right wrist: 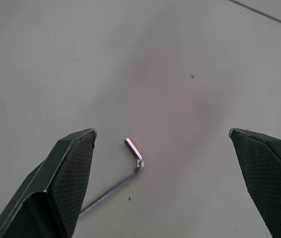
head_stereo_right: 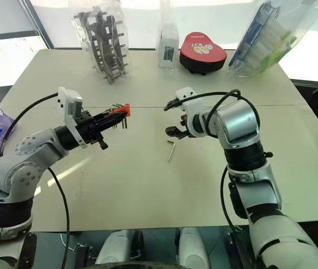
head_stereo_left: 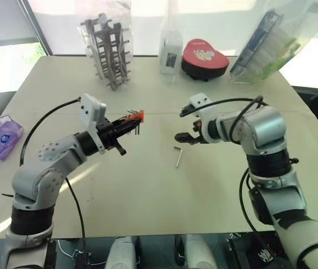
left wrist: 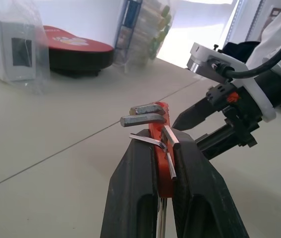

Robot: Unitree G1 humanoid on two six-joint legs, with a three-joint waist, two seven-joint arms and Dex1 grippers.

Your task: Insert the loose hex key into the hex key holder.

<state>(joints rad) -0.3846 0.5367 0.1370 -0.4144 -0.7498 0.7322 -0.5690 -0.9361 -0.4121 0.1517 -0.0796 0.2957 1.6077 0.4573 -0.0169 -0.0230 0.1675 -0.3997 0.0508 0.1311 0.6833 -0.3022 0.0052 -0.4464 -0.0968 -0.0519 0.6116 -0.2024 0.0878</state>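
Currently, your wide-open right gripper hovers above thin silver L-shaped hex key, frame centre, long axis near-vertical on beige table; left gripper clenches orange-red holder.

Your count of the table, kind by kind

You are looking at one loose hex key, one hex key holder, one red heart-shaped case, one purple tissue pack, three clear bagged items along the far edge, and two grippers, left and right.
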